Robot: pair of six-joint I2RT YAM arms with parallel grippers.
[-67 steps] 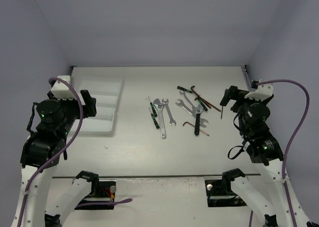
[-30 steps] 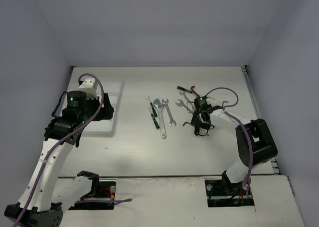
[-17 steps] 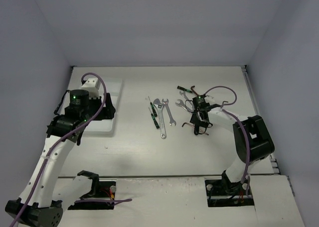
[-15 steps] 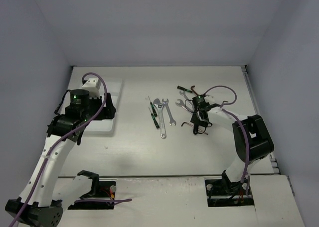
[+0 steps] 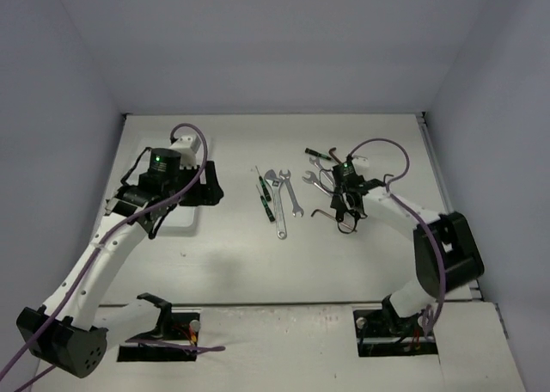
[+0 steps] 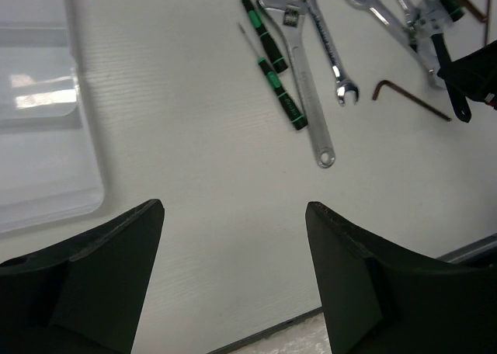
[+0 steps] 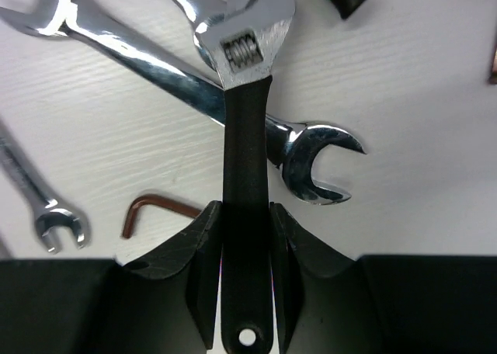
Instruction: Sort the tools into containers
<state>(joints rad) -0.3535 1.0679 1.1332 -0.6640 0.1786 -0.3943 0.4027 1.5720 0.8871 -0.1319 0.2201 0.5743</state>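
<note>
At the right gripper [image 7: 246,241], the jaws are pressed together on the black handle of the adjustable wrench [image 7: 244,137], close to the handle's holed end. The wrench head lies across a silver wrench [image 7: 314,164], with a hex key [image 7: 159,209] just beside the fingers; we cannot tell whether the wrench is off the table yet. About two seconds earlier this arm was folded back at the table's right side, well apart from the tools, and it has since swung in over the pile and closed. We judge the pick to be made and the hand to be still over the pile. The left gripper [image 6: 233,210] has its jaws spread wide and holds nothing. It hangs over bare table between the tray and the screwdrivers [image 6: 281,99], having shifted off the tray toward the tools, perhaps for a pick of its own.
</note>
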